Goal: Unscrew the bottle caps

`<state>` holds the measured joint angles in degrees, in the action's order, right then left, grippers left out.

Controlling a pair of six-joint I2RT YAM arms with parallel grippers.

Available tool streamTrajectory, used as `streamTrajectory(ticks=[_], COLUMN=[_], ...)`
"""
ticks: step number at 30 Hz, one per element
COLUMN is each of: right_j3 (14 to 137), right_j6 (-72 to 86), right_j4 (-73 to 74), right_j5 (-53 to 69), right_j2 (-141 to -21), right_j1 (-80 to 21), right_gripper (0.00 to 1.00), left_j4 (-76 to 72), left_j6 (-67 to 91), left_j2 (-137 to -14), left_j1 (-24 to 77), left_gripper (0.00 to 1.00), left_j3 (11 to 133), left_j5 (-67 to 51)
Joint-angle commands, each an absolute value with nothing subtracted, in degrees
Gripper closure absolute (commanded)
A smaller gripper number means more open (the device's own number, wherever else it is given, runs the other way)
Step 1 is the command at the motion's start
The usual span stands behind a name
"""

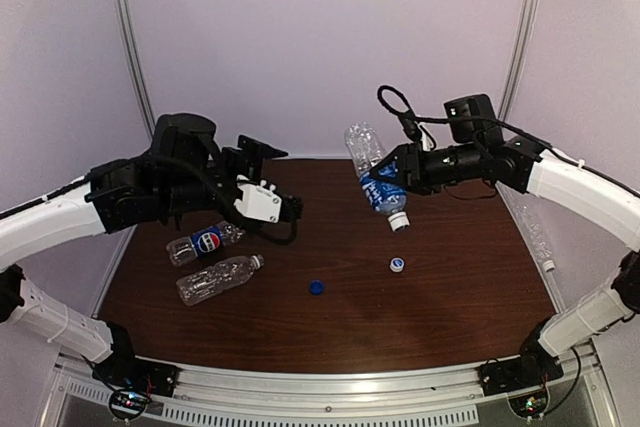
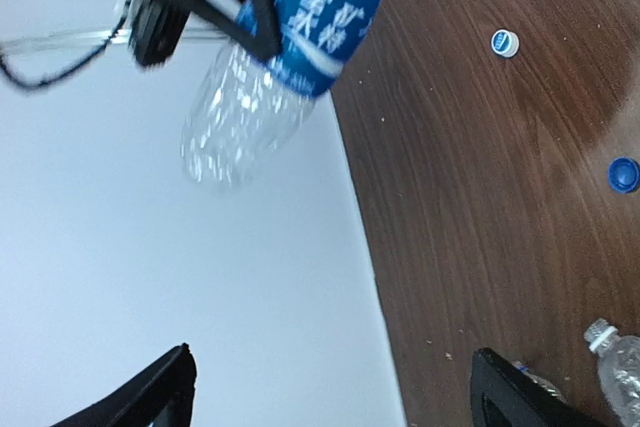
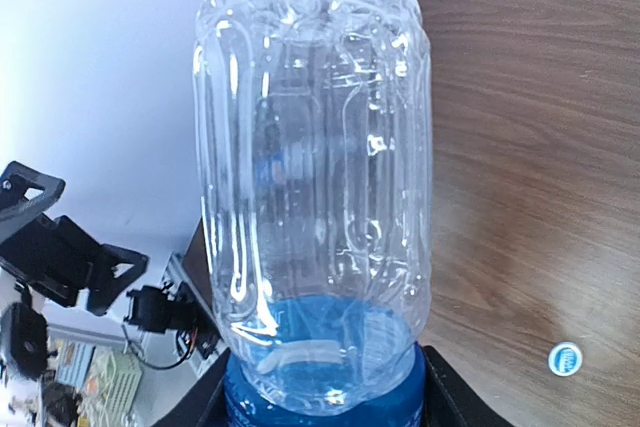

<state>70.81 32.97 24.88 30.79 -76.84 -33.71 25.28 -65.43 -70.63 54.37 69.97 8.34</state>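
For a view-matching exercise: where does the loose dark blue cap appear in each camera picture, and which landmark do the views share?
Top external: the dark blue cap lies just below the picture's centre.
Left wrist: the cap sits at the right edge, about halfway down.
Right wrist: not in it.
Shared landmark: the blue-labelled bottle held in the air, seen in all three.

Both arms raised, elbows bent inward.
Left gripper [image 2: 332,357] gapes wide; right gripper [image 1: 387,185] is clamped on a tilted bottle [image 1: 364,145].
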Motion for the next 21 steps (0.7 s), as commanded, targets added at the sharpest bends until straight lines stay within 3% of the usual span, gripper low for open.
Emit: streamTrajectory(ticks=[1,3,8,21], right_j3=[81.1,86.6,95.7,100.3], right_j6=[32.4,30.6,28.3,24.2], right_j4=[30.0,33.3,38.0,41.4], right_j5=[37.1,37.0,37.0,39.5], right_j2=[-84.7,-88.1,-93.7,-96.0], right_j1=[-39.4,-42.2,-48.7,-53.1], right_gripper=[0.48,0.48,0.48,0.5], left_j4=[-1.9,-10.4,-11.5,-4.1], left_j6=[-88.7,-95.5,-105.2,-101.5], left_j2=[-70.8,-70.0,-66.9,-68.0], left_j1=[61.1,63.4,65.1,60.8], left_gripper=[0.03,0.03,0.03,0.03], left_j3=[62.1,59.4,54.8,56.1], left_j5=[21.4,21.5,18.1,21.9])
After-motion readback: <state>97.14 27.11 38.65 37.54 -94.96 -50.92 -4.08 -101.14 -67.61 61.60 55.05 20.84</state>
